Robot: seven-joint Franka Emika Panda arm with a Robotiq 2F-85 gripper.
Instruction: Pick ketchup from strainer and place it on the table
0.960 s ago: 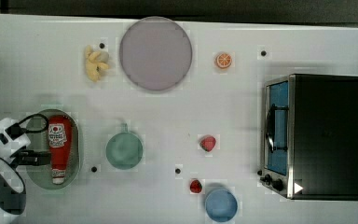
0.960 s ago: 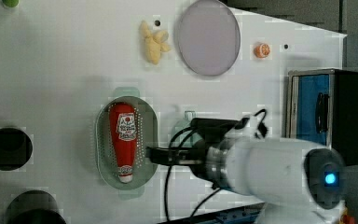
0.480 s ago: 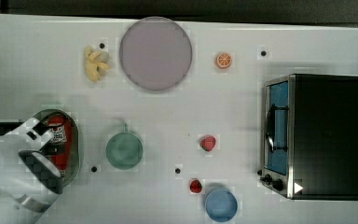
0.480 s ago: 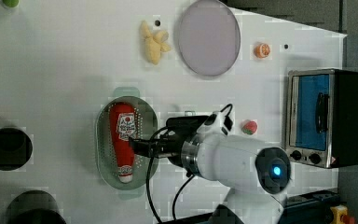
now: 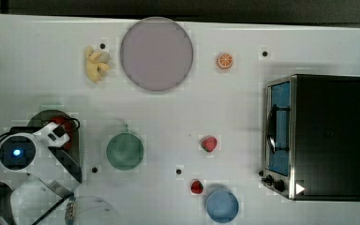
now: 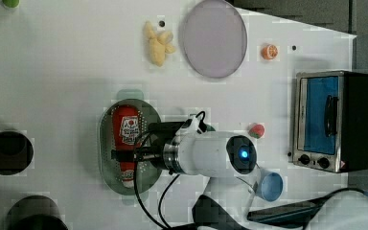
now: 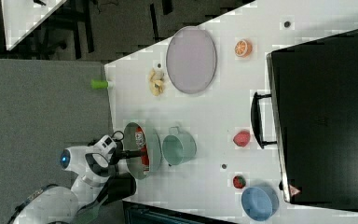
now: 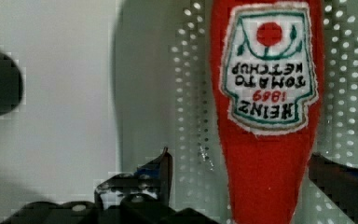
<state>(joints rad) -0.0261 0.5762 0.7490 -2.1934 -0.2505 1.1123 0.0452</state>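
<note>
Top view: my pincer (image 5: 61,133) hangs over the strainer (image 5: 40,117) at the counter's (image 5: 178,117) near-left corner; the arm's wrist covers most of the basin, and only a sliver of red ketchup (image 5: 68,140) peeks out beside the wrist. I can't read the bottle's axis from here. Left view: clearer. The ketchup (image 6: 127,132) lies flat in the strainer (image 6: 106,143), long axis running up and down the left view, label end toward the top, cap end toward the bottom. The pincer (image 6: 124,154) reaches in from the left view's right, crossing the bottle's neck below the label, so the jaws' line cuts across the long axis, which I judge right for a squeeze on the narrow part. Right view: the pincer (image 7: 137,153) sits at the strainer's (image 7: 154,144) rim nearest the arm, with the ketchup (image 7: 141,140) directly under and just past it. Wrist view: the ketchup (image 8: 265,140) runs straight away from the camera between the two fingers (image 8: 161,175), one each side, both clear of the red body. Pincer fully spread, holding nothing. My read: descent nearly done, closing comes next; the bottle sits nearer one finger than the other, so it may shift on closing.
</note>
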